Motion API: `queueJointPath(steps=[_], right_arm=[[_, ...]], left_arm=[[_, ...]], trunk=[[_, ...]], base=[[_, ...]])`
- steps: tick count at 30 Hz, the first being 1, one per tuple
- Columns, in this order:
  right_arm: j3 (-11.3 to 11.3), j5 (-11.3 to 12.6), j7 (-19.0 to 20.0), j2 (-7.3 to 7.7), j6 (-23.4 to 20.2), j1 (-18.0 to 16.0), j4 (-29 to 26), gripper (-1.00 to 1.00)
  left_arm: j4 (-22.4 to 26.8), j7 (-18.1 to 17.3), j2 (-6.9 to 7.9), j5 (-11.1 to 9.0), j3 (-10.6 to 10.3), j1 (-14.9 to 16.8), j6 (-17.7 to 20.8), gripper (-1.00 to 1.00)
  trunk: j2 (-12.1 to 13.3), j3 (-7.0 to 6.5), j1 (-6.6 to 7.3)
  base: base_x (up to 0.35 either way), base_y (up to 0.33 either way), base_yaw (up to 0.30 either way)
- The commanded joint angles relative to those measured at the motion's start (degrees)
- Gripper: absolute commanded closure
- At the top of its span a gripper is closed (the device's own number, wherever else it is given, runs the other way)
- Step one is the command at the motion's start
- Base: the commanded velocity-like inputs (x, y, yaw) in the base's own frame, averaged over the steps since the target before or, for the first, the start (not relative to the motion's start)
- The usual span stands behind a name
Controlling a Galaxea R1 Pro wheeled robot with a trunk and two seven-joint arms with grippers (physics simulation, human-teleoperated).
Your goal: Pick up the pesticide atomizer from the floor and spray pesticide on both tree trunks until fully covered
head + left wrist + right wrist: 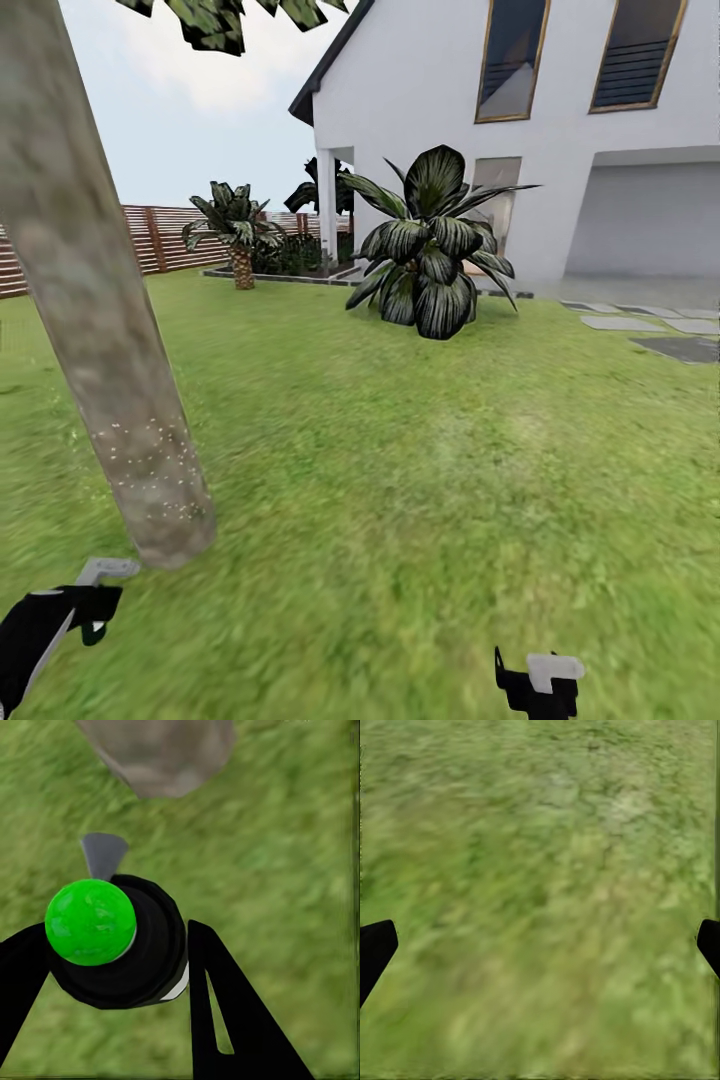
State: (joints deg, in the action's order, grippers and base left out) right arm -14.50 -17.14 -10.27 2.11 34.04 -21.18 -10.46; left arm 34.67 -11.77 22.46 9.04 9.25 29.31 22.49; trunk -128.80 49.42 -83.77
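Note:
One tree's mottled grey-beige tree trunk (100, 330) rises at the left of the head view, with fine white specks of pesticide (150, 470) on its lower part. My left gripper (60, 620) is low on the left, just short of the trunk's base, shut on the pesticide atomizer (112, 937). The atomizer has a black body and a green cap, and its grey nozzle (103, 853) points at the trunk's foot (161, 754). My right gripper (535, 685) hangs open over bare grass, its fingertips (375, 949) wide apart.
Lawn (420, 480) stretches ahead and to the right. Farther off are a large dark-leaved shrub (430, 250), a small palm (240, 235), a brown slat fence (160, 235), a white house (560, 120) and grey slabs (650, 325).

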Motion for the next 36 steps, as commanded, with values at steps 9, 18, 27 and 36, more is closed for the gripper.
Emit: queueJointPath(steps=[9,18,27,36], right_arm=[[0.6,-0.1,0.1,-0.11,-0.1,0.0,-0.4,-1.0],[16.1,0.1,12.5,-0.39,-5.3,-1.2,-12.6,-1.0],[18.1,-0.3,47.3,-0.29,-16.0,-7.7,-21.0,-1.0],[19.3,-8.3,53.4,-1.03,-16.1,-7.8,-21.5,-1.0]], left_arm=[[0.1,-12.1,-0.08,0.3,-7.6,0.0,-7.8,1.0],[0.8,-24.4,0.17,0.9,-18.2,0.8,-10.3,1.0],[4.2,-41.8,-1.61,18.0,-20.7,1.0,-16.1,1.0],[5.7,-42.5,-5.81,23.5,-20.9,1.1,-16.0,1.0]], trunk=[[0.0,0.0,0.0],[0.0,0.0,0.0],[0.0,0.0,0.0],[0.0,0.0,0.0]], base=[[-0.332,0.0,0.0],[-0.334,0.0,0.0],[-0.083,0.0,0.0],[0.0,0.0,0.0]])
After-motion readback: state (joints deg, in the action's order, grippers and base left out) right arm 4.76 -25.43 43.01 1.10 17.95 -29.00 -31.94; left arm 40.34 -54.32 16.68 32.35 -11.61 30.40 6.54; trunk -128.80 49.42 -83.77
